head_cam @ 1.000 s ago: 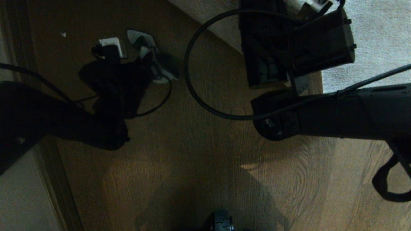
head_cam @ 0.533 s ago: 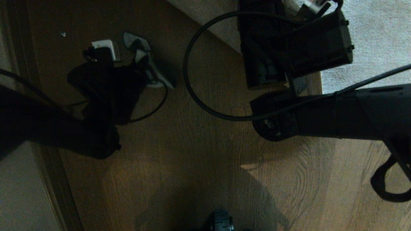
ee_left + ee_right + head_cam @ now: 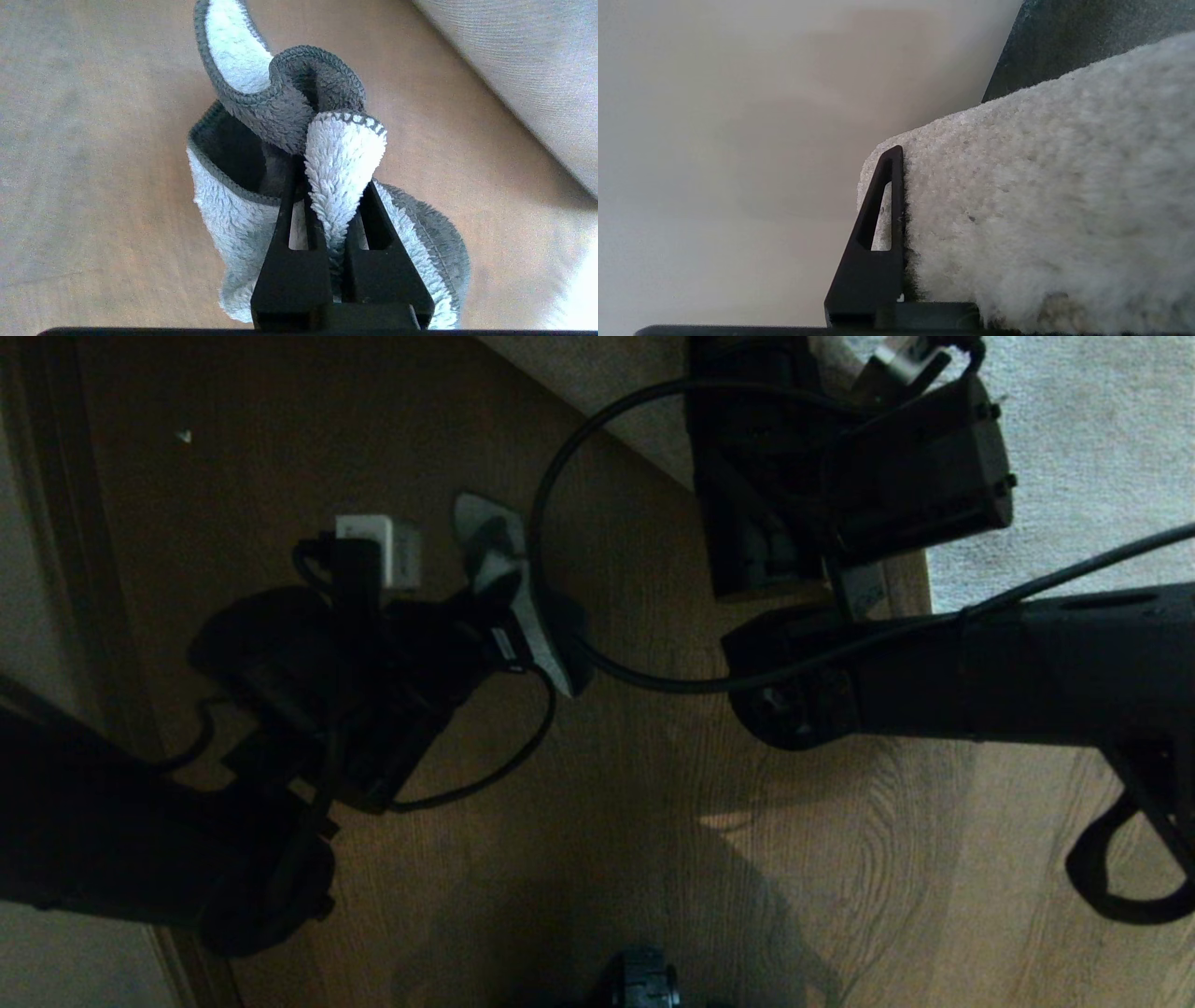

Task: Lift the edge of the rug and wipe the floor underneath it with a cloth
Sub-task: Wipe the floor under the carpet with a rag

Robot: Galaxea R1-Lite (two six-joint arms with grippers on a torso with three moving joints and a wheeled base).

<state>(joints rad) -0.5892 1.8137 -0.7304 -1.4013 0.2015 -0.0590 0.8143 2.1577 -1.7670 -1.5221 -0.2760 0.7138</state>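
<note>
Left pincer [image 3: 332,186], clenched on cloth [image 3: 261,140], now nearer rug edge [image 3: 607,411].

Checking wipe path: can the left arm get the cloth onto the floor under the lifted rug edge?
Probably yes. The right gripper holds the rug edge up, and bare floor lies between it and the cloth in the left gripper.
</note>
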